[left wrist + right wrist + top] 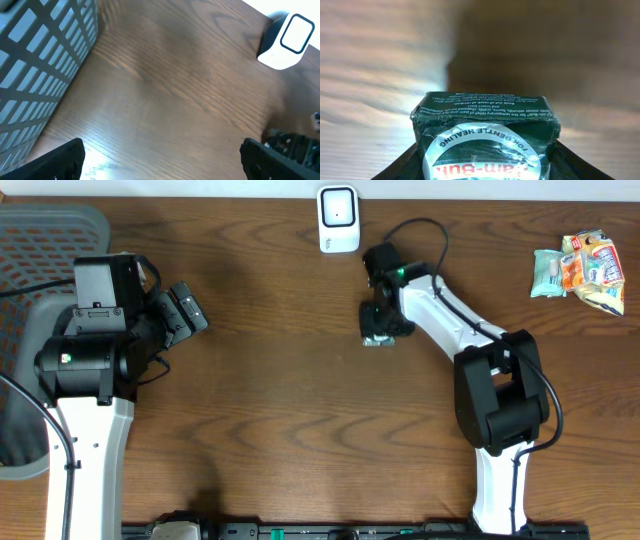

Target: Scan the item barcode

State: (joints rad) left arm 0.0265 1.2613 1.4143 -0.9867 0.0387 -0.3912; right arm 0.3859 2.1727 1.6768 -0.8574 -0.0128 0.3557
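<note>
Just in front of the scanner (338, 218), the right gripper (378, 332) holds the green ointment box (485, 125) up off the counter (280, 410). Step: carrying the held box to the scanner. Next: present the barcode to the scanner. The left gripper (188, 308) idles, jaws apart.

From my remote station I am counting two arms, the left arm (85, 395) and the right arm (495, 395), sharing one wooden surface (280, 410). Each is carrying one tool: the left tool (187, 312) and the right tool (378, 328). One white scanner (338, 218), one grey mesh basket (40, 240) and one green box (485, 135) are showing. Snack packets (585, 270) are lying bunched, at least two; the exact count is escaping me.
</note>
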